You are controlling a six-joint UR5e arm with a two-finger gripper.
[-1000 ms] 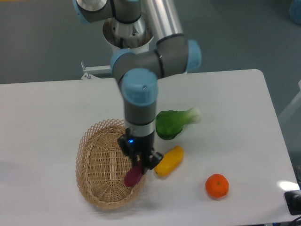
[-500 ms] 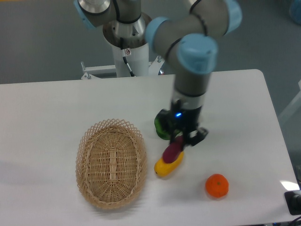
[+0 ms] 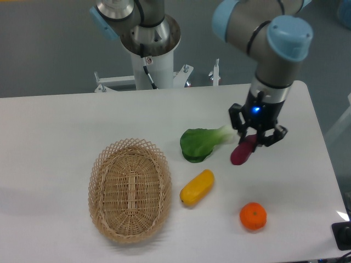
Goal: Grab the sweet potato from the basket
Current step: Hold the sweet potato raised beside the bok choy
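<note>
Sitting nearest on the bench (image 3: 66, 120), an orange fruit (image 3: 253, 216) is seen at the front right, with the wicker basket (image 3: 130, 189) off to the left and a yellow vegetable (image 3: 197, 187) just beside its rim. Further back, a leafy green (image 3: 204, 143) is laid flat. Right of it, the sweet potato (image 3: 242, 153) is clamped tilted in the gripper (image 3: 255, 140) jaws, well apart from the basket.

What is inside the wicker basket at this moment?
The basket holds nothing; only its woven bottom shows, and nothing covers it. The sweet potato hangs in the gripper, right of the leafy green vegetable.
</note>
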